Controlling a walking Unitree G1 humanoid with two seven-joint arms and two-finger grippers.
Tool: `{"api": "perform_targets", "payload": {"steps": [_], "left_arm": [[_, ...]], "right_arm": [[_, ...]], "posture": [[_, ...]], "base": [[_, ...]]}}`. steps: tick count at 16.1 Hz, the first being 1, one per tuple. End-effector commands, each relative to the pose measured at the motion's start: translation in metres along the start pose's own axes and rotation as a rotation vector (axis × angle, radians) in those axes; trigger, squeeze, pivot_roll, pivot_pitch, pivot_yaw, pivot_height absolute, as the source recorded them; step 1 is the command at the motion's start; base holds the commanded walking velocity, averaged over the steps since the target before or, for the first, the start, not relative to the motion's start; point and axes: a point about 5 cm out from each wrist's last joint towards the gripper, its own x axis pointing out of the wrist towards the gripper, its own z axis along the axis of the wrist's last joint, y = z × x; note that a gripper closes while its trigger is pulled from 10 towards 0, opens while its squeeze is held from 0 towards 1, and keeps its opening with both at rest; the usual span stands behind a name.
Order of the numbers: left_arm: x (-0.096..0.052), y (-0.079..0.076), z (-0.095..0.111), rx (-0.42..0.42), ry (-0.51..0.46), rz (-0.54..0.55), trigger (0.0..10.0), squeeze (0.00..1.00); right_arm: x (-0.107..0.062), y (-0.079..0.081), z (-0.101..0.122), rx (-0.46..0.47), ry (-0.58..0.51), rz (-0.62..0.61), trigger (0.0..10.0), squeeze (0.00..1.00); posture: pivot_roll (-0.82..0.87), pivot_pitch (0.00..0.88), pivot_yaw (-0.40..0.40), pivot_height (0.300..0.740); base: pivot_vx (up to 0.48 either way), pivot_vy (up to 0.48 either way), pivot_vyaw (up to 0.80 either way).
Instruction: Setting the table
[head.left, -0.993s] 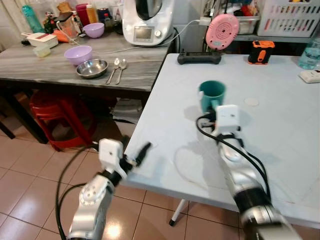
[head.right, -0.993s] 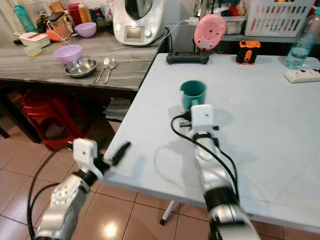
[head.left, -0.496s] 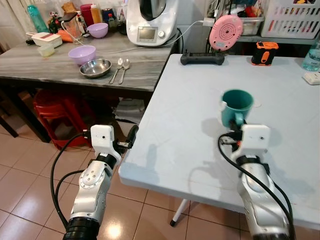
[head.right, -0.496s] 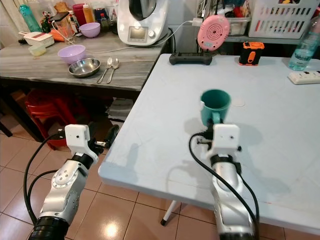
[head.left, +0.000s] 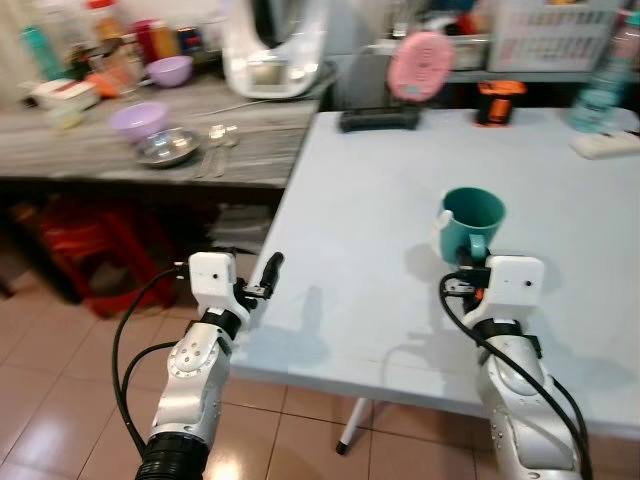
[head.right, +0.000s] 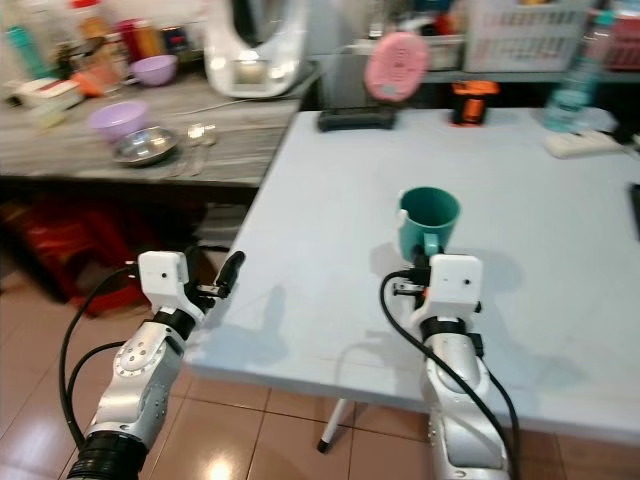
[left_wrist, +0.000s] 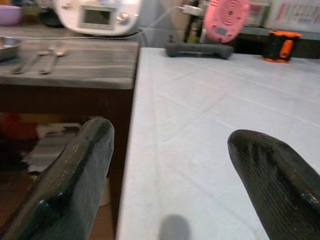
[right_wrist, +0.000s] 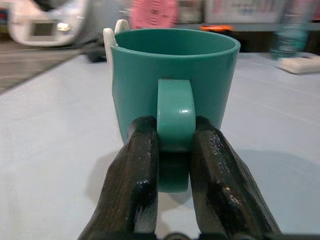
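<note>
Teal mug (head.left: 472, 222) held upright by handle, pinched between fingers of right gripper (right_wrist: 171, 165), right of centre above white table (head.left: 360, 200). Mug directly ahead of gripper. Left gripper (left_wrist: 175, 165) spread open, empty, at table's near-left edge.

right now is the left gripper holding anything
No, the left gripper is open with bare white table showing between its fingers.

We find the counter (head.left: 120, 150) items blurred, and the basket (head.left: 560, 30) and bottle (head.right: 580, 70) cut off by the edge.
</note>
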Motion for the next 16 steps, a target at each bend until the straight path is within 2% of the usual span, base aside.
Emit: {"api": "perform_targets", "payload": {"steps": [1,7,9,16], "left_arm": [[0.000,0.008,0.003,0.014,-0.009,0.029,10.0,0.00],[-0.001,0.011,0.004,0.017,-0.023,0.045,10.0,0.00],[-0.001,0.011,0.004,0.015,-0.025,0.043,10.0,0.00],[0.001,0.009,0.003,0.017,-0.027,0.036,10.0,0.00]], "right_arm": [[0.004,0.007,0.011,0.017,-0.039,0.025,10.0,0.00],[0.000,0.017,0.014,0.008,-0.054,0.074,10.0,0.00],[-0.002,0.020,0.014,0.074,-0.059,0.091,10.0,0.00],[0.000,0.015,0.016,0.066,-0.073,0.043,10.0,0.00]], "posture": [[-0.16,0.002,0.115,0.740],[-0.15,0.000,0.116,0.740],[-0.16,0.003,0.121,0.740],[-0.16,0.000,0.122,0.740]], "base": [[0.000,0.307,0.00],[0.000,0.341,0.00],[0.000,0.373,0.00],[0.000,0.378,0.00]]}}
